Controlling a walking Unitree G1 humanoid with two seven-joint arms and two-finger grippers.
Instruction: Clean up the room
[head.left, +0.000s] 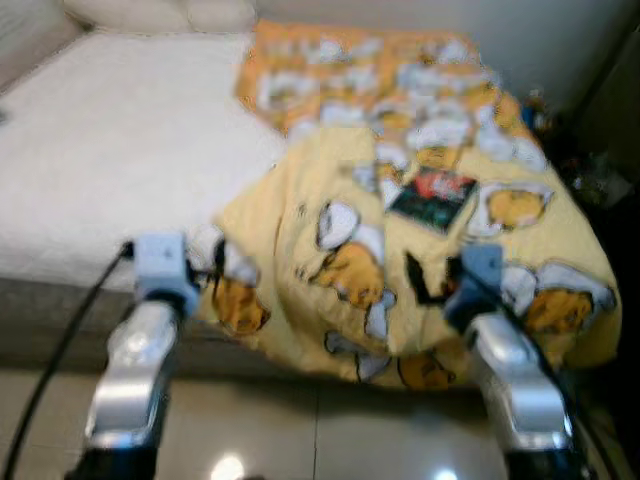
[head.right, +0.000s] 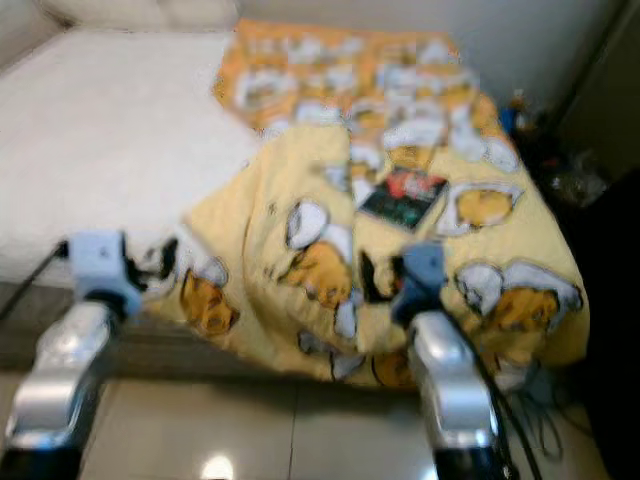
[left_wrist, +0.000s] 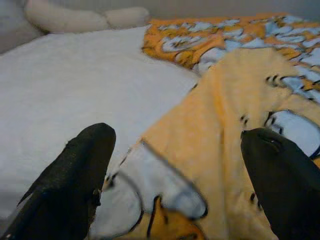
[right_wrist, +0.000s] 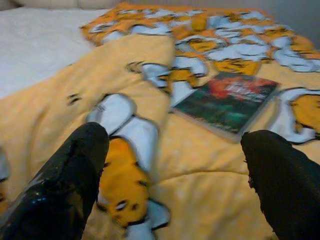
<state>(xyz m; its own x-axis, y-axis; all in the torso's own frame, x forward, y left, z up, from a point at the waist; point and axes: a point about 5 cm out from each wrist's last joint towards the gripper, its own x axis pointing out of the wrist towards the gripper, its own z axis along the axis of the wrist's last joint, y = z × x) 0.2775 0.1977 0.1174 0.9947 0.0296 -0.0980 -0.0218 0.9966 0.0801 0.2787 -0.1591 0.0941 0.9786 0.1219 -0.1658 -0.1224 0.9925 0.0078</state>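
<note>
Two claws: both mine, raised in the lower part of the head views, one on each side of the frame, in front of the bed.
Left claw (left_wrist: 177, 170): my fingers (left_wrist: 65, 185) are spread wide and grip nothing; between them I see the rumpled corner of the blanket and the bare sheet beyond it.
Right claw (right_wrist: 175, 170): also spread wide and empty; it points over the blanket toward the book.
Blanket (head.left: 430, 230): yellow and orange with a cartoon print, bunched across the right half of the bed, its lower edge hanging over the bed's near side in the lower centre of the frame.
Book (head.left: 432, 198): dark cover with red and green, lying flat on the blanket, right of centre in the head views, apart from both my claws.
Bed (head.left: 120, 140): white sheet bare in the left half of the frame.
Pillows (left_wrist: 75, 17): pale, at the upper left, at the far end of the bed.
Floor (head.left: 300, 430): glossy pale tiles along the bottom of the frame, under my arms.
Sharpness: the head views are blurred.
</note>
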